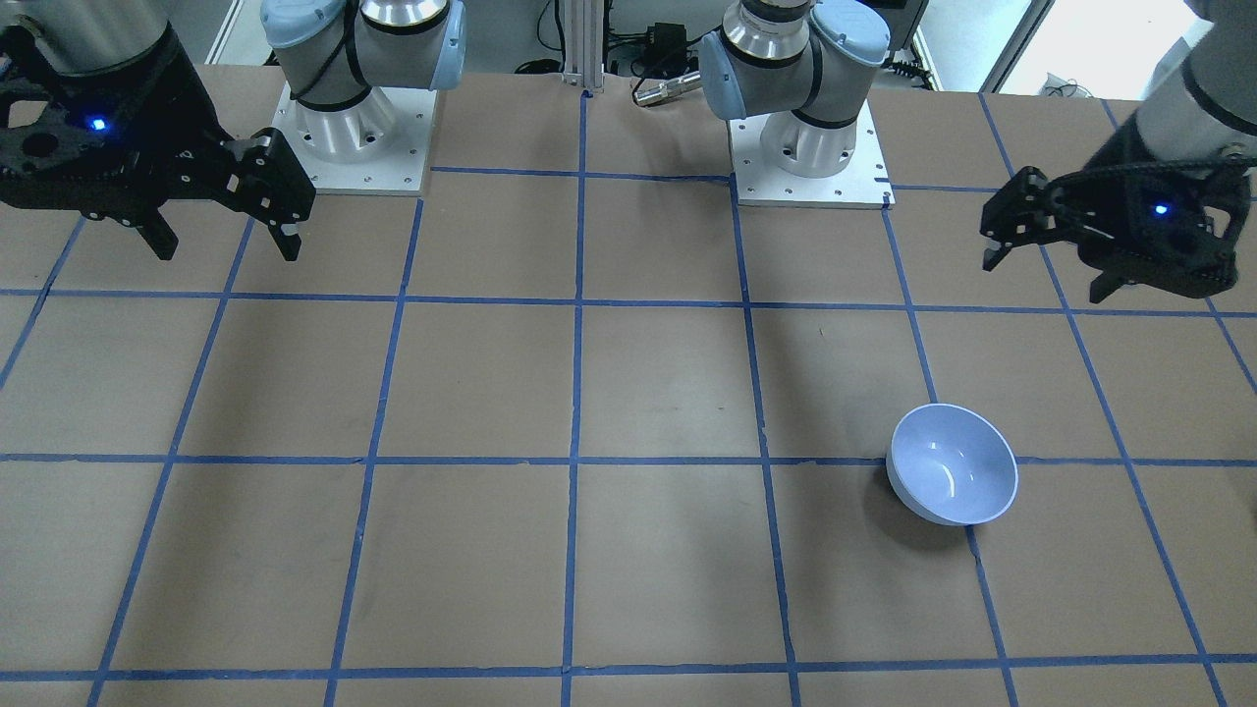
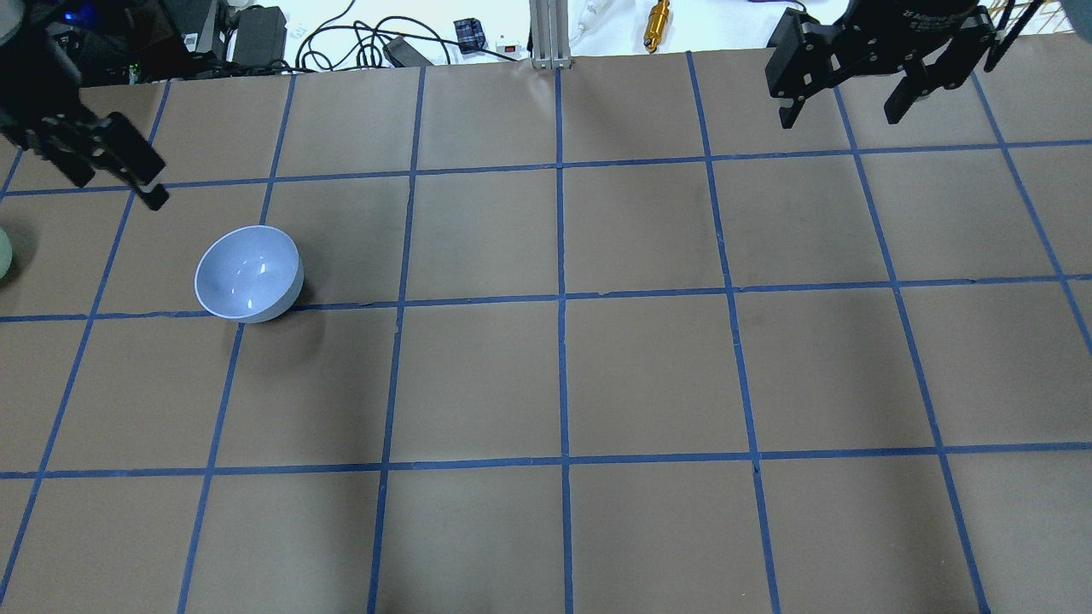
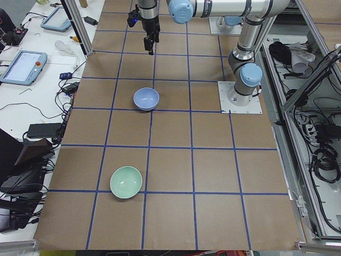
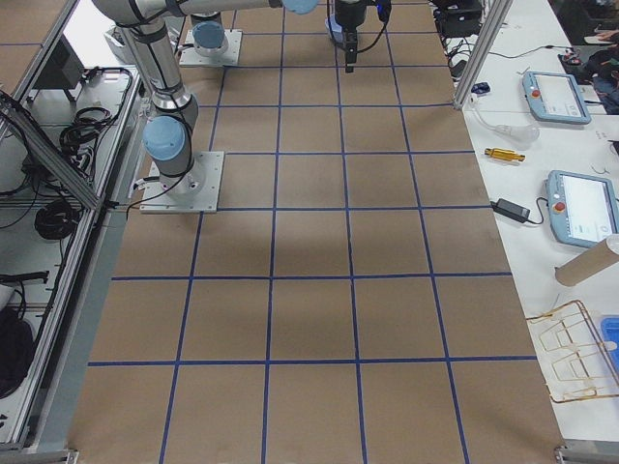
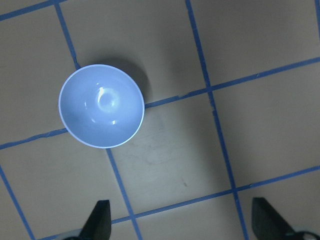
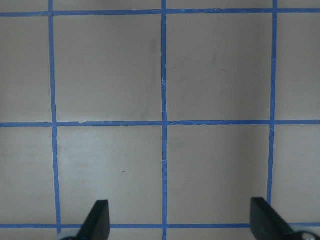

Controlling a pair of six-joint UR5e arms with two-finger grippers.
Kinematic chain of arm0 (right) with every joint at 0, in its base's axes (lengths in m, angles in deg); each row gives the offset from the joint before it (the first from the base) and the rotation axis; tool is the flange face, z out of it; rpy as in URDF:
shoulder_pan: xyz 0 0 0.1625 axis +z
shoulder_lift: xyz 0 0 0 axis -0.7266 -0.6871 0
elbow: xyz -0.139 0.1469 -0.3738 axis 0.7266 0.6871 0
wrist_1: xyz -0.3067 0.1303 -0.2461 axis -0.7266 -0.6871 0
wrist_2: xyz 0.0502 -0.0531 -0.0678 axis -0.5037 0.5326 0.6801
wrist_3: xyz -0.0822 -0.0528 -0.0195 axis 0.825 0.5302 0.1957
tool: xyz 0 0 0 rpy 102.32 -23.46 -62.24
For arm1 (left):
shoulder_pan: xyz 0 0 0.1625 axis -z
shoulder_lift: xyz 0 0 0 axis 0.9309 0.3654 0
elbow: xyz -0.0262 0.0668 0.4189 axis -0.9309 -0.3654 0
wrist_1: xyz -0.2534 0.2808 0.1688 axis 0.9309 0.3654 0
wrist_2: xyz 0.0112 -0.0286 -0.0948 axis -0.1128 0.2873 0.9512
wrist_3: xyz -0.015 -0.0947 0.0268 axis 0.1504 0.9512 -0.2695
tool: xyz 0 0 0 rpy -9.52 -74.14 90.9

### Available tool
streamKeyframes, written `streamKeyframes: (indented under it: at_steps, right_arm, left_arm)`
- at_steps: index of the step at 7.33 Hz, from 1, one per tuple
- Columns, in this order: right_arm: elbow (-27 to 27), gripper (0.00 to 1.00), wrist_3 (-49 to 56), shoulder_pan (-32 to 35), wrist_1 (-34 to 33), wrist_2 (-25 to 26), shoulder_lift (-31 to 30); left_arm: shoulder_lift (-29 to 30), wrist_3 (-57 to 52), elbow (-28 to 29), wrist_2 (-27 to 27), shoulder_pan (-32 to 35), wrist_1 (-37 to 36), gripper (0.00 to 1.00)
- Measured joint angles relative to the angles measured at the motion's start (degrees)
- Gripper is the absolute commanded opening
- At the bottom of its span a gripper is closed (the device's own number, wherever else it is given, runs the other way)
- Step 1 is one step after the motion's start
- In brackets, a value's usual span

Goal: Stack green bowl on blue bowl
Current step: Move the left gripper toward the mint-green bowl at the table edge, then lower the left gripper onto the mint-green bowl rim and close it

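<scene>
The blue bowl (image 1: 951, 463) stands upright on the table's left half, seen in the overhead view (image 2: 249, 273) and the left wrist view (image 5: 101, 106). The green bowl (image 3: 126, 182) stands upright near the table's left end, about two grid squares from the blue bowl (image 3: 146, 98). Only a sliver of it shows at the overhead view's left edge (image 2: 2, 256). My left gripper (image 2: 119, 192) hovers open and empty above the table, behind and left of the blue bowl. My right gripper (image 2: 838, 122) hovers open and empty over the far right.
The table is brown paper with a blue tape grid. Both arm bases (image 1: 354, 128) (image 1: 810, 137) stand on white plates at the robot's side. Cables and small tools (image 2: 655, 17) lie beyond the far edge. Tablets (image 4: 566, 97) lie on side benches.
</scene>
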Motion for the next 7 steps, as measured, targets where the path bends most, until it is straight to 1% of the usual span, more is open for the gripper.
streamKeyframes:
  at_steps: [2, 3, 4, 5, 7]
  right_arm:
    - [0.0, 1.0, 0.0, 0.0, 0.0, 0.0, 0.0]
    - [0.0, 1.0, 0.0, 0.0, 0.0, 0.0, 0.0]
    - [0.0, 1.0, 0.0, 0.0, 0.0, 0.0, 0.0]
    - [0.0, 1.0, 0.0, 0.0, 0.0, 0.0, 0.0]
    - [0.0, 1.0, 0.0, 0.0, 0.0, 0.0, 0.0]
  left_arm:
    - [1.88, -22.29, -0.51, -1.54, -10.49, -1.1, 1.0]
    - [3.67, -34.27, -0.79, -2.1, -14.43, -4.28, 1.0]
    - [6.41, -48.29, -1.09, -3.01, -17.79, -10.16, 1.0]
    - [9.82, -60.01, -0.95, -3.53, -21.18, -16.32, 1.0]
    - [17.51, -74.72, 1.2, -2.1, -26.85, -25.36, 1.0]
